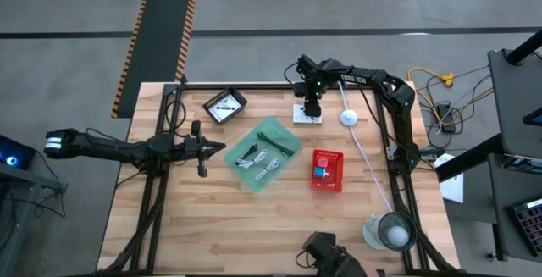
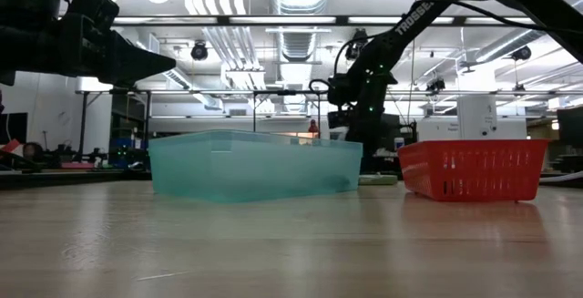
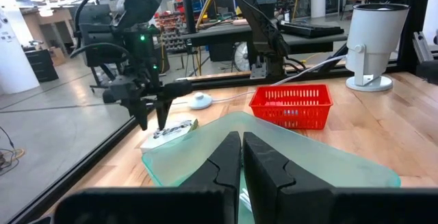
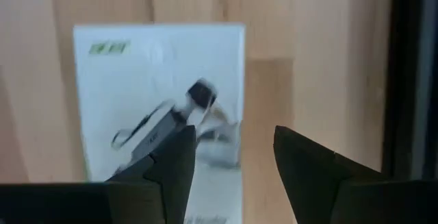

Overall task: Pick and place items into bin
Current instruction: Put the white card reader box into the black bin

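I see the big bin near the middle of the surface. Some tied bundles of cable lie inside it. Just to its right sits a basket with small things in it. Behind the bin on the left is a small tray. Behind it on the right lies a flat packet, and my right gripper hangs just over it. My left gripper waits left of the bin. A round puck rests right of the packet.
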Available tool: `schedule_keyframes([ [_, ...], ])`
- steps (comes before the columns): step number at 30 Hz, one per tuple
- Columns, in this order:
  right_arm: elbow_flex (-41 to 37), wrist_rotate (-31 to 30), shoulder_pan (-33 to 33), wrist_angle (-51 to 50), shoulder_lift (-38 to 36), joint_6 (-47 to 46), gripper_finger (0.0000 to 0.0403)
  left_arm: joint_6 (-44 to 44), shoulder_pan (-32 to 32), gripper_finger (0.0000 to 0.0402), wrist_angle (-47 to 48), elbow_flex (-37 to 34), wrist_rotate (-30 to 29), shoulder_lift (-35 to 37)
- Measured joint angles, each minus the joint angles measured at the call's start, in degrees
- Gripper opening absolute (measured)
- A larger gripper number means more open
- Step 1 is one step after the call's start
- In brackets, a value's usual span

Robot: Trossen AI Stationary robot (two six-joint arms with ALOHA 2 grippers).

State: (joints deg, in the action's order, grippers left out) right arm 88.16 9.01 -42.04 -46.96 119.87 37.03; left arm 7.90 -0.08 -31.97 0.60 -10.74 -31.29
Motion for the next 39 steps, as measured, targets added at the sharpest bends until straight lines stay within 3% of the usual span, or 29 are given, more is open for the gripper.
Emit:
schedule_keyframes([
  [16, -0.28, 0.31, -0.66, 0.84, 3.71, -0.50, 0.0177, 0.00, 0.00, 0.0002, -0.07, -0.02, 0.01, 0.02],
  [20, -0.33, 0.52, -0.62, 0.32, 3.65, 0.85, 0.0133, 0.00, -0.01, 0.0002, -0.07, -0.02, 0.02, 0.02],
  [26, -0.37, 0.30, -0.32, -0.55, 3.51, 6.04, 0.0024, 0.00, -0.01, 0.0002, -0.07, -0.02, 0.02, 0.02],
  [39, 0.57, -6.68, 1.48, -0.81, -0.57, 2.19, 0.0009, 0.35, -0.01, 0.0002, -0.61, 0.05, 0.00, 0.02],
])
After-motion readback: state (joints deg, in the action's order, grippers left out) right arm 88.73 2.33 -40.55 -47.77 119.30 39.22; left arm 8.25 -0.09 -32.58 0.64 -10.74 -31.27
